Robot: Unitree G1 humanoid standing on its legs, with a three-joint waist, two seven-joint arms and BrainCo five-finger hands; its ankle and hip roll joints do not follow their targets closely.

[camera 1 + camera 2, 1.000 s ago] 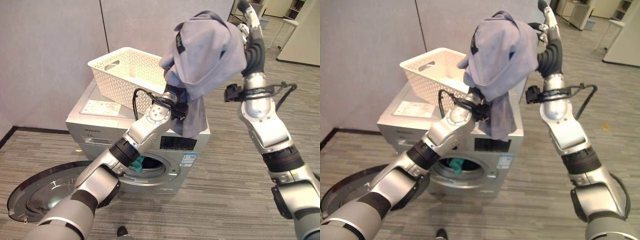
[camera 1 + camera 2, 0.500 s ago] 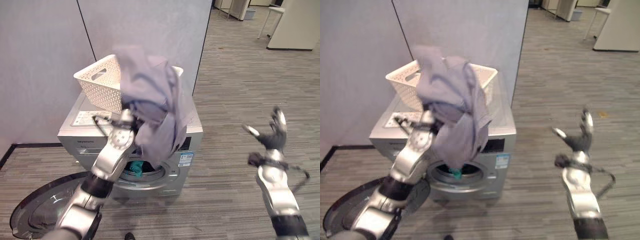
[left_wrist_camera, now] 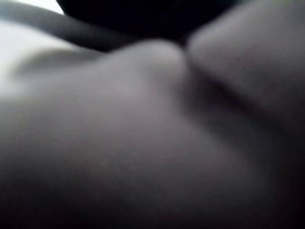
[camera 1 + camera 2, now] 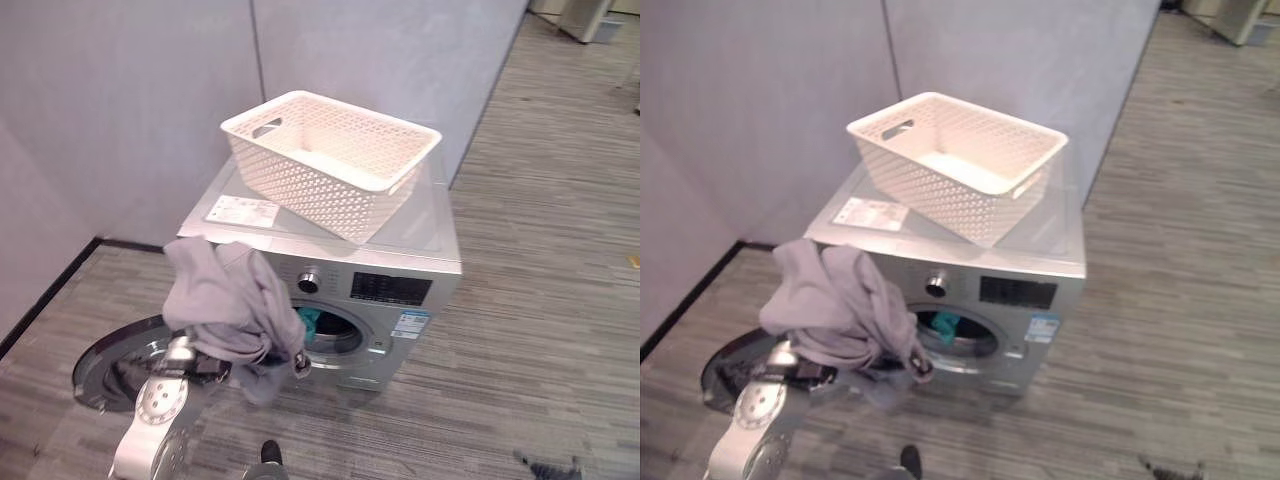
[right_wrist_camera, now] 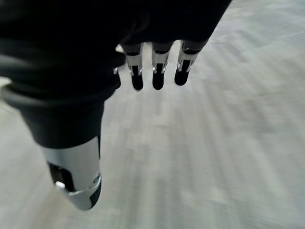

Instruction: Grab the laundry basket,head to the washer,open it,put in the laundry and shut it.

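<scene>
The white lattice laundry basket (image 4: 330, 160) stands on top of the silver washer (image 4: 420, 250), and I see no laundry in it. The washer's round door (image 4: 110, 365) hangs wide open to the left, low by the floor. A teal cloth (image 4: 310, 320) lies in the drum opening (image 4: 340, 335). A grey garment (image 4: 225, 300) is draped over my left hand (image 4: 205, 365), low and just left of the drum opening; grey cloth (image 3: 143, 143) covers the left wrist view. My right hand (image 5: 157, 78) hangs open over bare floor, holding nothing.
Grey partition walls (image 4: 130, 100) stand behind and to the left of the washer. Striped grey carpet floor (image 4: 540, 330) spreads out to the right and in front of it. A white label sheet (image 4: 240, 210) lies on the washer's top by the basket.
The camera has shifted. The right hand let go of the grey garment and dropped away. The left hand brought the garment down from above the washer to in front of the drum.
</scene>
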